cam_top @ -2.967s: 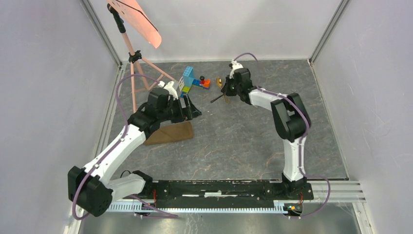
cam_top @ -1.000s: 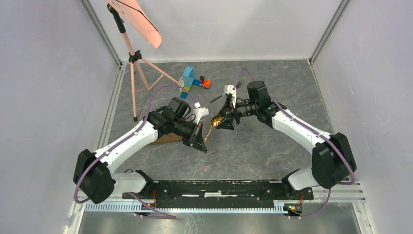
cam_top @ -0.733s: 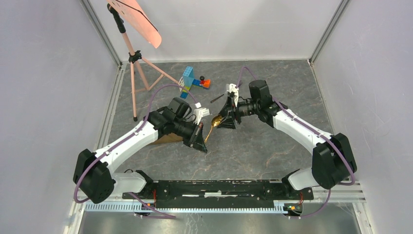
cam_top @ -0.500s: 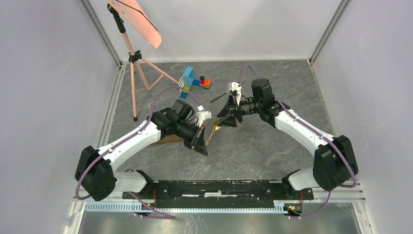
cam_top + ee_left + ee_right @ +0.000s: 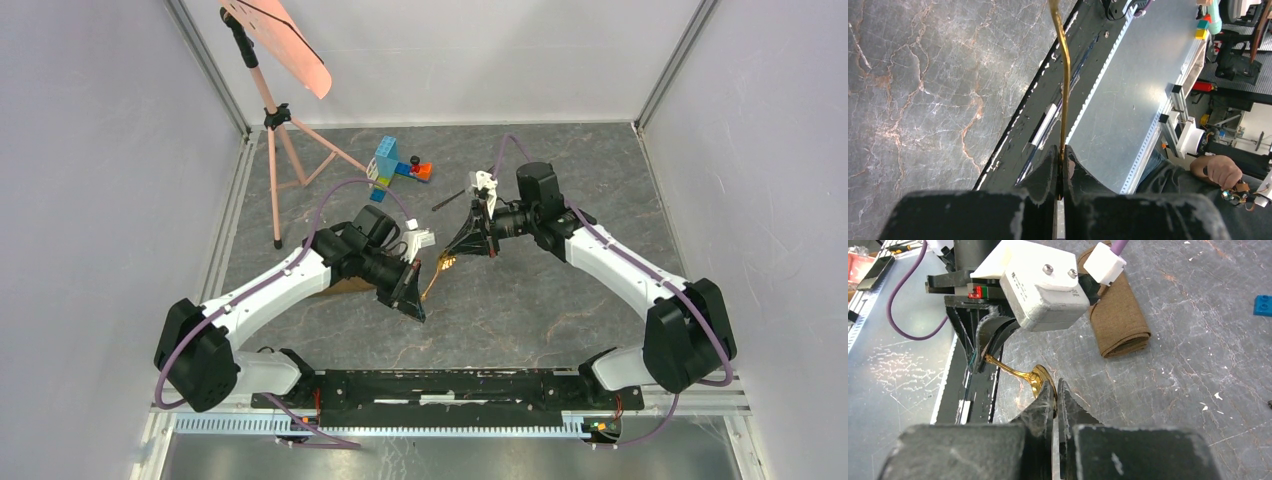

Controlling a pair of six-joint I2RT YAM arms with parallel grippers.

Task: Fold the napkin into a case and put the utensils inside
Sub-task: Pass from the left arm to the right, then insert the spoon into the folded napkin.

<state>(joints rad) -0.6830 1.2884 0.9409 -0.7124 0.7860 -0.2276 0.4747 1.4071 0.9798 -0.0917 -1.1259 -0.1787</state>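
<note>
Top: spoon (image 5: 440,270) aloft mid-table, spanning left gripper (image 5: 417,297) and right gripper (image 5: 455,254). Fork (image 5: 447,201) lies on table behind. Napkin (image 5: 345,285) partly under left arm.
Left wrist: left gripper (image 5: 1060,167) clamped on spoon (image 5: 1065,75) handle end.
Right wrist: right gripper (image 5: 1054,397) pinches spoon (image 5: 1038,375) bowl. Folded napkin (image 5: 1118,325) beyond.

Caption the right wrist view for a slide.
Right end effector pinches the bowl of the gold spoon, left end effector its handle; folded brown napkin behind.

Work surface: a grey marble-patterned tabletop (image 5: 520,300), evenly lit. Enclosure: plain pale grey wall panels (image 5: 90,200) on three sides, joined by aluminium corner posts (image 5: 207,65). A pink tripod stand (image 5: 277,118) carrying a pink paddle (image 5: 290,45) stands in the far left corner.
</note>
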